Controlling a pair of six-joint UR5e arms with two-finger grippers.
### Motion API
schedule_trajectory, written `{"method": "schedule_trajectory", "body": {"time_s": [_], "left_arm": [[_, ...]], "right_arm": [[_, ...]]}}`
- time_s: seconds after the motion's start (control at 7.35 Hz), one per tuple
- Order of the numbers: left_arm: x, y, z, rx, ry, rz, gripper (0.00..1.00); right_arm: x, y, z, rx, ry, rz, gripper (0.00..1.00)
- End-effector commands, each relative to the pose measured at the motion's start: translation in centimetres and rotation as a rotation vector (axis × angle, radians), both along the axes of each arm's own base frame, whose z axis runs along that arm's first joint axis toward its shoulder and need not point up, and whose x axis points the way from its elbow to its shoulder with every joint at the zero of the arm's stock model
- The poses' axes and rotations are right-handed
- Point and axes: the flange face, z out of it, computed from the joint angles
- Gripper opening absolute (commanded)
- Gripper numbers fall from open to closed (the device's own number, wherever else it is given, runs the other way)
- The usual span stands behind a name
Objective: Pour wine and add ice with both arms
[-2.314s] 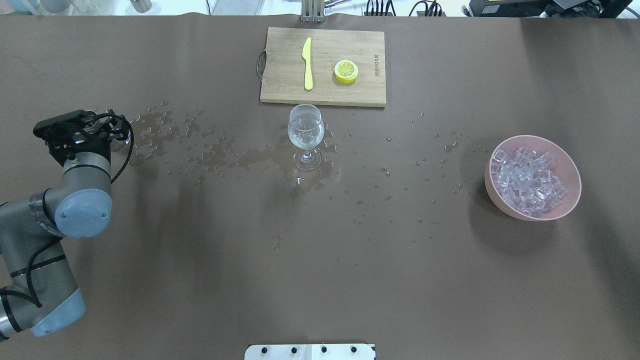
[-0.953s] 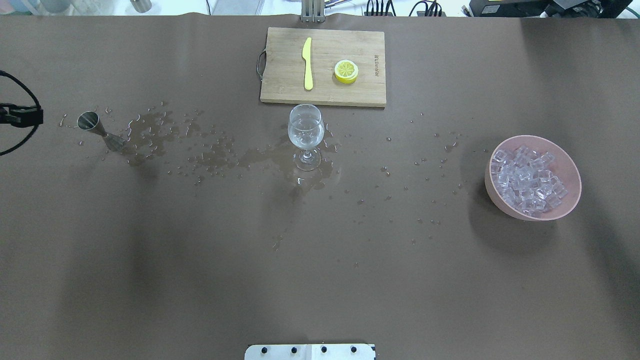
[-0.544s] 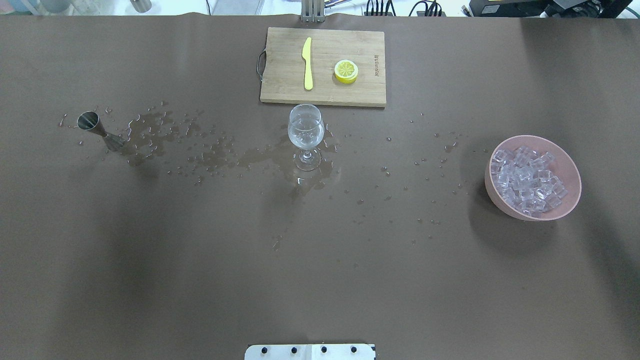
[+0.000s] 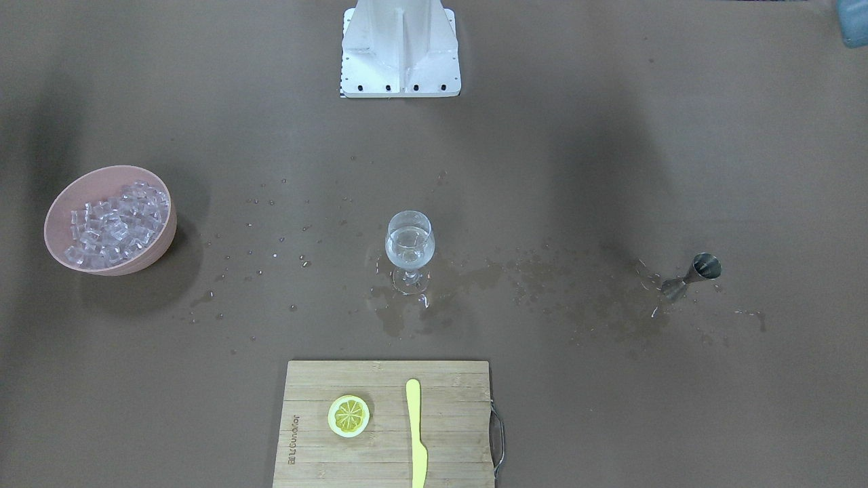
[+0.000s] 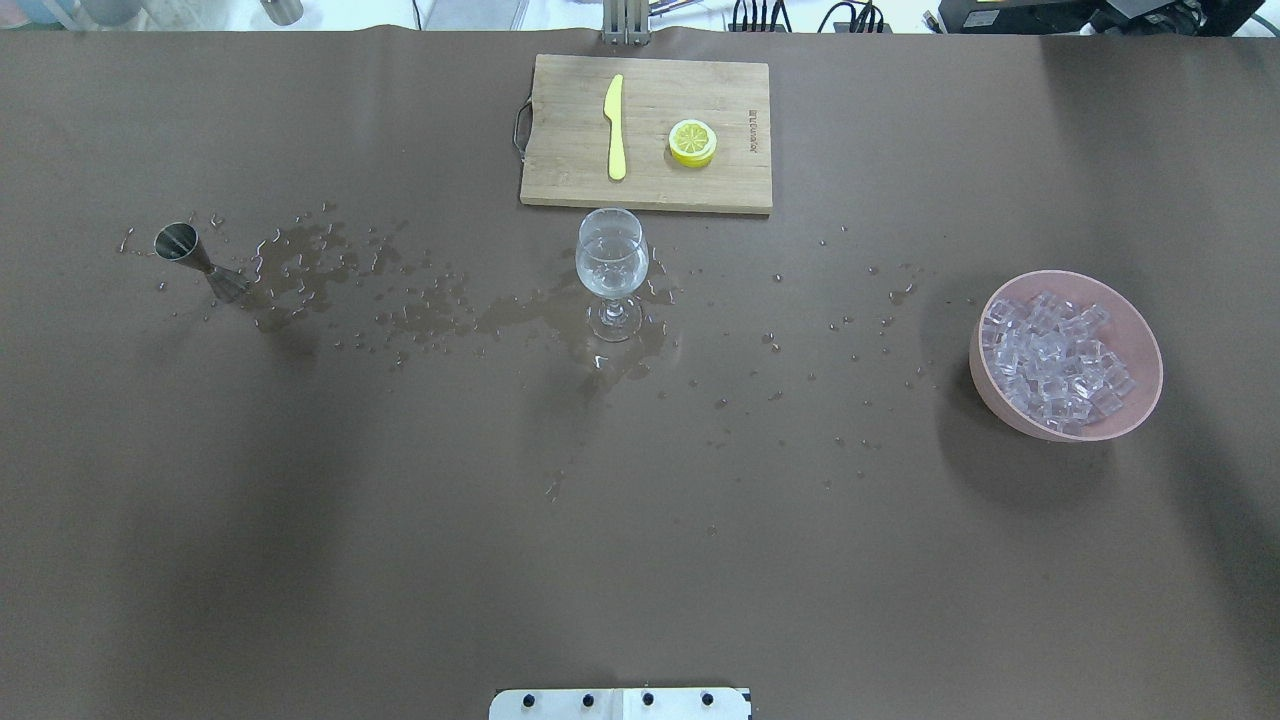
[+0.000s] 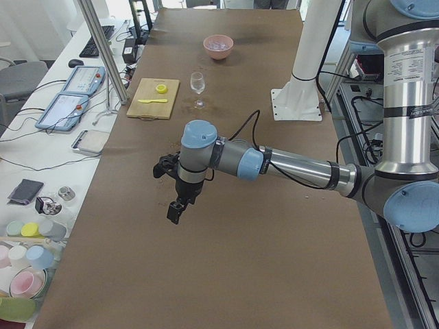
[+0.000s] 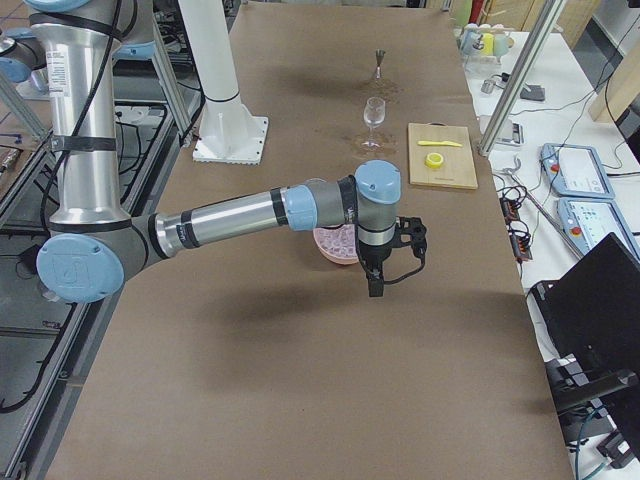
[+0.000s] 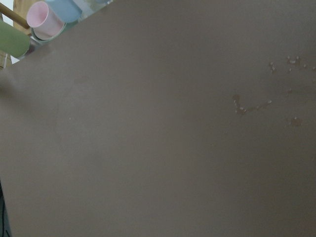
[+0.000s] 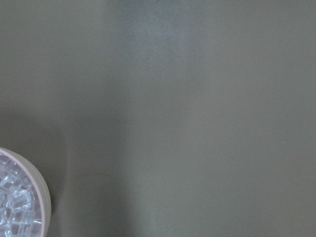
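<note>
A stemmed wine glass (image 5: 611, 270) stands mid-table with a little clear wine (image 4: 409, 245) in it. A steel jigger (image 5: 198, 260) stands alone at the table's left. A pink bowl (image 5: 1000, 408) at the right holds heaped ice cubes (image 5: 1055, 358); the ice also shows in the right wrist view (image 9: 12, 207). Neither arm shows in the overhead view, and only a bit of the left one in the front view. My left gripper (image 6: 175, 211) hangs over the table's left end, beyond the jigger. My right gripper (image 7: 377, 285) hangs just beyond the bowl (image 7: 335, 245). I cannot tell whether either is open or shut.
A wooden cutting board (image 5: 560, 180) behind the glass carries a yellow knife (image 5: 615, 125) and a lemon slice (image 5: 692, 142). Spilled drops and puddles (image 5: 300, 265) run from jigger to glass and beyond. The white pedestal (image 4: 400, 47) stands at the robot's side.
My left arm has pulled away from the jigger, leftward out of the overhead view, and the jigger stands free. Glass, bowl and board have not moved.
</note>
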Motion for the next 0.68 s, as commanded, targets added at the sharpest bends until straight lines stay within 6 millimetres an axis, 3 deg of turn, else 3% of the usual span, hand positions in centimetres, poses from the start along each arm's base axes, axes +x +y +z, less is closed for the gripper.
{"method": "schedule_trajectory", "body": {"time_s": [0.0, 0.14, 0.27, 0.41, 0.54], "left_arm": [[-2.1, 2.1, 7.0, -0.162, 0.011, 0.041, 0.98], [-3.2, 3.1, 7.4, -0.244, 0.159, -0.092, 0.98], [-2.5, 6.2, 8.8, -0.318, 0.328, -0.13, 0.98], [-2.6, 6.4, 7.9, -0.358, 0.372, -0.196, 0.98], [-2.7, 6.2, 7.1, -0.363, 0.371, -0.219, 0.98]], "right_arm": [[0.0, -0.4, -0.8, 0.037, -0.003, 0.0, 1.0], [-0.1, -0.6, -1.3, 0.066, -0.01, 0.003, 1.0], [-0.2, -0.5, -1.6, 0.069, -0.031, -0.002, 1.0], [-1.1, -0.2, -3.7, 0.058, -0.066, 0.03, 1.0], [-5.8, 0.7, -7.9, 0.008, -0.095, 0.075, 1.0]]}}
